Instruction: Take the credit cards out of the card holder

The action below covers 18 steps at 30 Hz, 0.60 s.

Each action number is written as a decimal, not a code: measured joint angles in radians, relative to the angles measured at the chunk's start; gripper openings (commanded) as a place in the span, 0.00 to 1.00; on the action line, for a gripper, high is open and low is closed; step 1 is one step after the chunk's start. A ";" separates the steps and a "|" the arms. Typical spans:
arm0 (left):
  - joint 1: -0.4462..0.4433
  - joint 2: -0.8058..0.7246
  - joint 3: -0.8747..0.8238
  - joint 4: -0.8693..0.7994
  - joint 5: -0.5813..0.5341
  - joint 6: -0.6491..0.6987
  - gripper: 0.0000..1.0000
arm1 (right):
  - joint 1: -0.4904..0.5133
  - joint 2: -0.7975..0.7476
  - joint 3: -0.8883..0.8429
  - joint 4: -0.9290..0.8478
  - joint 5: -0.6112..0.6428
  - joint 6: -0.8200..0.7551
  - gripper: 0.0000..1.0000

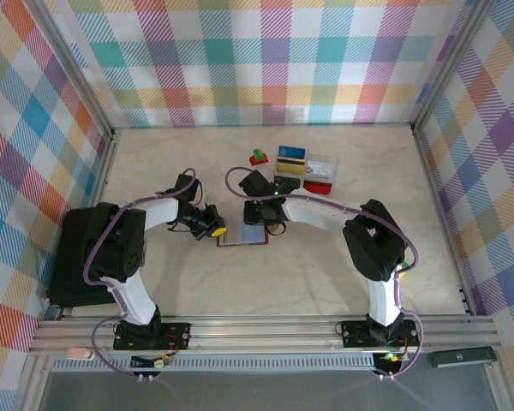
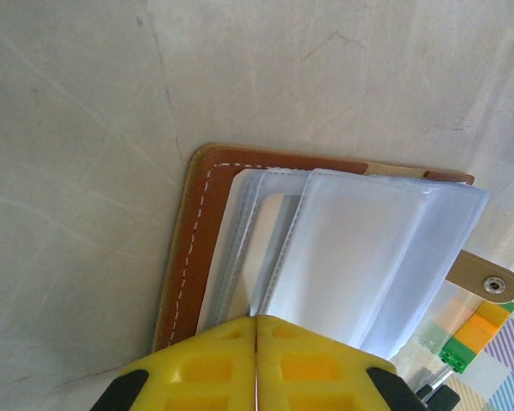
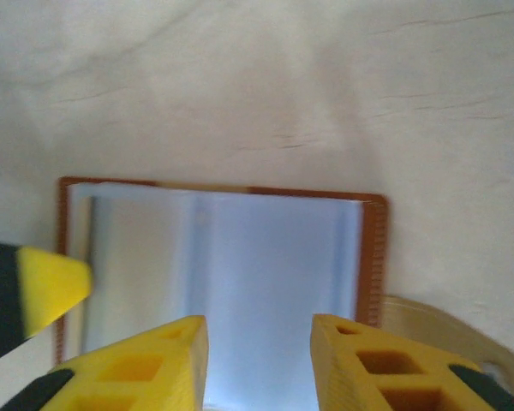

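Card holder (image 3: 231,257) open flat under right pincer (image 3: 259,330), jaws apart; left pincer (image 2: 256,330) closed at edge.

The top camera is looking down from above and behind the arms. It is standing far enough away to be taking in the whole worktop (image 1: 325,282), with the arm bases (image 1: 137,330) at its bottom edge. The left wrist camera is hanging very near the surface and is looking forward over the left pincer (image 2: 256,342) at one corner of the card holder (image 2: 197,257). The right wrist camera is also very near, looking past the right pincer (image 3: 259,342) at the open inside of the card holder. All three views are sharing the card holder. The right wrist view is also catching a yellow tip of the left pincer at its left edge.
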 measured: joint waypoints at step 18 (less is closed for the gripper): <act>0.146 -0.190 -0.007 -0.070 -0.007 -0.050 0.31 | 0.061 0.132 0.167 -0.063 -0.050 -0.105 0.44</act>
